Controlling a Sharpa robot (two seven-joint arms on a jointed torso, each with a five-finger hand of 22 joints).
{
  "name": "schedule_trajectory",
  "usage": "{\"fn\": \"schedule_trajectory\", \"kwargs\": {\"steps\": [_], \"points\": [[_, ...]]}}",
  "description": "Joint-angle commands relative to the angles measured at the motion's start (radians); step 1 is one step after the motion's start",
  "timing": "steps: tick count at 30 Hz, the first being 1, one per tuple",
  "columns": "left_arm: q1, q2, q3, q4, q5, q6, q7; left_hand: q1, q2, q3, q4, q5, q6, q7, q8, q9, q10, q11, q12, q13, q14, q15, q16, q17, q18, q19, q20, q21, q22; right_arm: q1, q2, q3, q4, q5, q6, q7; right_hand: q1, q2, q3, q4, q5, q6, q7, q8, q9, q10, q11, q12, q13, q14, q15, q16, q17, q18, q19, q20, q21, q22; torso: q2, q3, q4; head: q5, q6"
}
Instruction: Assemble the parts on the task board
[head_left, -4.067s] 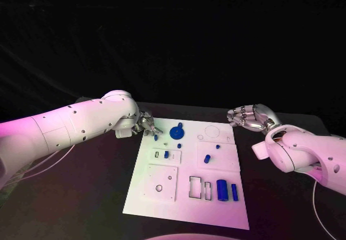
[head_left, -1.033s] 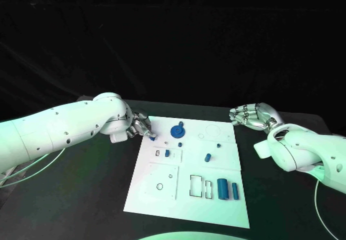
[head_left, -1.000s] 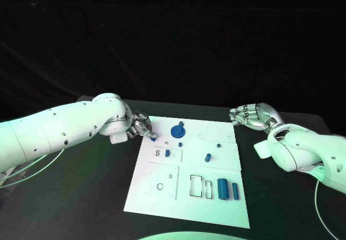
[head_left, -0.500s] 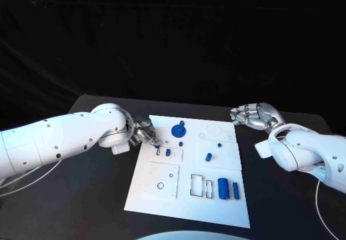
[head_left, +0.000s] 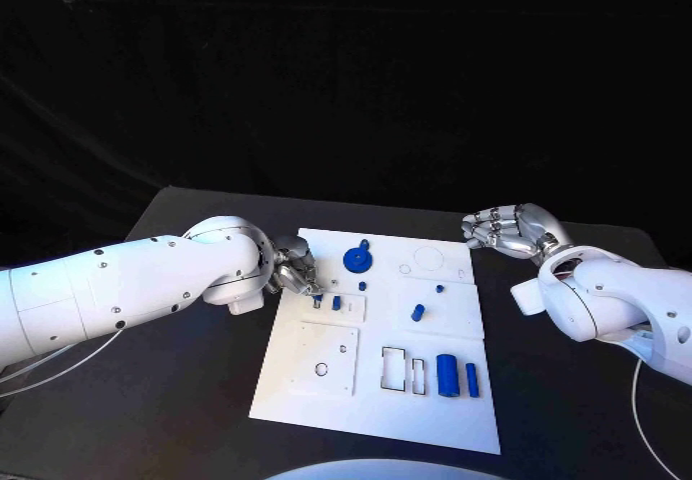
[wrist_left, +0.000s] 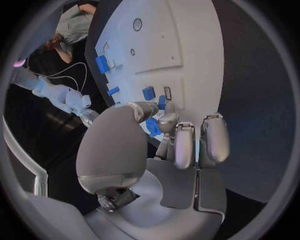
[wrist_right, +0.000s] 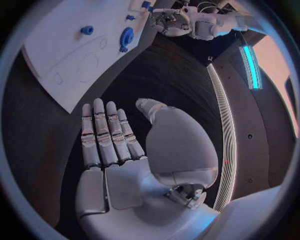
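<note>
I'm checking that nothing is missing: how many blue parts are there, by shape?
Round disc: 1
Long blocks: 2
Small pieces: 5, one pinched by the left hand
Total: 8

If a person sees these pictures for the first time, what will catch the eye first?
Probably the white task board in the middle of the black table, dotted with small blue parts, the round blue disc near its far edge. Next, the left hand pinching a small blue part at the board's left edge, while the right hand hovers empty beyond the far right corner.
</note>
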Motion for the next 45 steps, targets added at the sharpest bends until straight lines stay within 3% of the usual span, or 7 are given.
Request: {"fn": "schedule_trajectory", "kwargs": {"steps": [1, 45], "points": [[-0.002, 0.002, 0.000, 0.006, -0.044, -0.008, 0.010, 0.007, -0.001, 0.154, -0.146, 0.003, 0.027, -0.018, 0.001, 0.052, 0.007, -0.002, 0.006, 0.002, 0.062, -0.005, 0.004, 0.096, -0.013, 0.007, 0.003, 0.006, 0.001, -0.001, 0.001, 0.000, 0.001, -0.003, 0.015, 0.011, -0.005, 0.001, 0.000, 0.006, 0.005, 0.006, 0.056, -0.001, -0.001, 0.002, 0.002, 0.004, -0.001, 0.006, 0.002, -0.007, -0.002, 0.011, -0.007, 0.002, 0.000, -0.001, 0.000, 0.0007, -0.0009, 0.001, -0.002], [-0.015, 0.001, -0.001, 0.018, -0.078, 0.097, -0.005, 0.000, -0.005, 0.162, -0.147, 0.003, 0.030, -0.019, 0.001, 0.054, 0.009, -0.002, 0.007, 0.005, 0.062, -0.006, 0.004, 0.095, -0.012, 0.005, 0.002, 0.005, -0.001, -0.001, -0.001, 0.000, 0.007, -0.003, 0.017, 0.011, -0.005, 0.002, 0.000, 0.005, 0.006, 0.006, 0.056, 0.000, -0.002, 0.002, 0.002, 0.005, -0.001, 0.007, 0.002, -0.008, -0.002, 0.011, -0.006, 0.002, 0.000, -0.003, 0.000, 0.0008, -0.0006, 0.002, -0.008]]}}
